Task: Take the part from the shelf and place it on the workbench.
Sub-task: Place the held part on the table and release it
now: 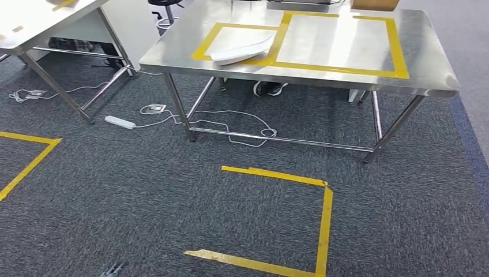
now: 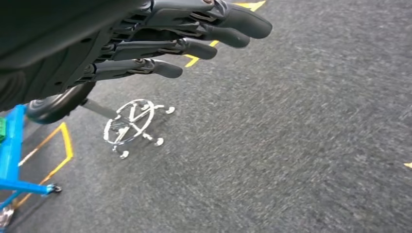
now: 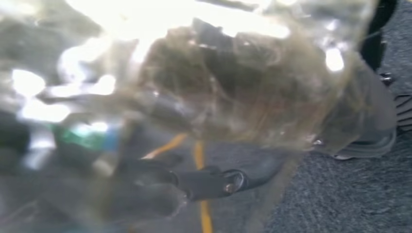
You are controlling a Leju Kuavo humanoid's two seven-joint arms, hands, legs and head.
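Part (image 3: 233, 73), bagged in clear plastic, sits gripped in my right robot hand (image 3: 160, 189); left robot hand (image 2: 160, 41) hangs open. Carrying step: I next approach the bench (image 1: 438, 69) and set down.

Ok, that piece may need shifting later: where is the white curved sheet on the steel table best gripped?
Probably at its right-hand end, coming from the table's near side: the white curved sheet lies thin and low on the steel table, and only that end seems lifted enough for a hand to pinch.
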